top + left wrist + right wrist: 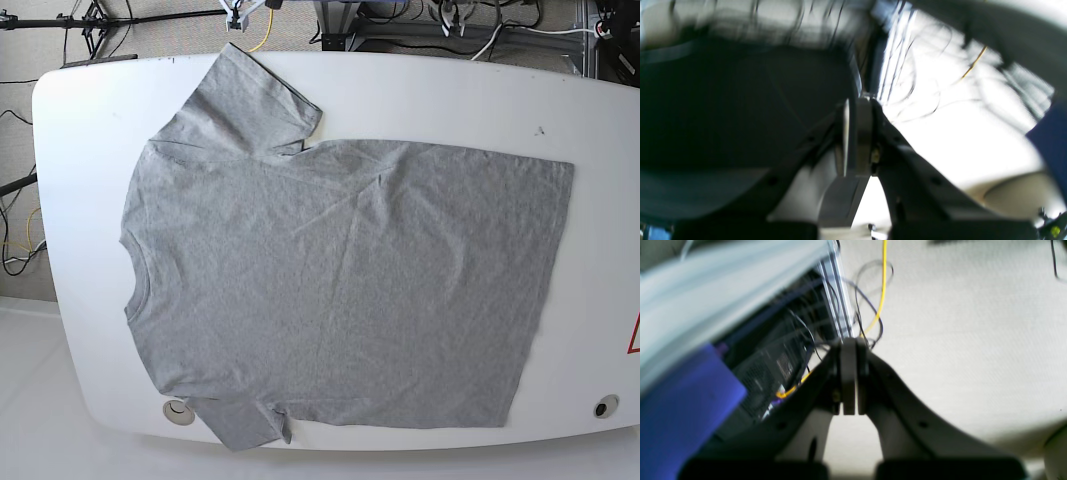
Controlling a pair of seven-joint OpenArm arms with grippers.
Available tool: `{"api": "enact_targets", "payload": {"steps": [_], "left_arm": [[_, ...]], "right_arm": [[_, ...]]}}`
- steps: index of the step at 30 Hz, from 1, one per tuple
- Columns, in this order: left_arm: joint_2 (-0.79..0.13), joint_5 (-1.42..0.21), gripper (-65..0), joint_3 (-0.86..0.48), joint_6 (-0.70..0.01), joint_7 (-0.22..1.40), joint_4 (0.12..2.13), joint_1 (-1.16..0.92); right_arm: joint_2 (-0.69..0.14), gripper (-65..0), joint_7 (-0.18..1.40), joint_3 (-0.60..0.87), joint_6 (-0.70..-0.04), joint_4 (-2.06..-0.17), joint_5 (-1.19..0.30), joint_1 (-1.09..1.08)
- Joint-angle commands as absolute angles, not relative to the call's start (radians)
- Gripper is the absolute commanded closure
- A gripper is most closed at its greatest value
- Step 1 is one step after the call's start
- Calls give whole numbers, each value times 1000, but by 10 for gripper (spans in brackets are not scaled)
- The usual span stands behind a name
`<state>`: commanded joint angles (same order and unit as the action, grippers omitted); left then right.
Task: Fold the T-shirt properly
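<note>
The right end effector had its two pads pressed flat together with nothing between them, hanging above pale beige carpet. Just beyond its tips ran a yellow cable, dark looping wires and an aluminium frame post, with a blue-violet object blurred at one side. The left end effector was likewise closed and empty; its view was smeared by blur, showing only a dark mass on one side and bright floor with thin cables on the other. A gripper just appeared at the top edge of the base view. There the T-shirt lay spread flat, plain side up, on the white bench, collar toward the view's left, hem toward the right, one sleeve overhanging the near edge. Carpet and cables bordered the bench.
</note>
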<state>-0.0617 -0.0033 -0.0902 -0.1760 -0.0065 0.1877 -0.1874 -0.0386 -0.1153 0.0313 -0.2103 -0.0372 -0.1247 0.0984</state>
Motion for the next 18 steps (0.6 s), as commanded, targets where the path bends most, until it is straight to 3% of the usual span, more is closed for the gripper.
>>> {"api": "enact_targets", "payload": {"steps": [6,18], "left_arm": [[-60,-8,-5,-90,-183,9,386,-294],[-58,-9,0,-90,-183,-14,541,-377]], "right_arm": [[-94,0,-101,23,-257,-189,-136,206],[-127,0,-102,34,-237,-362,-138,305]]}}
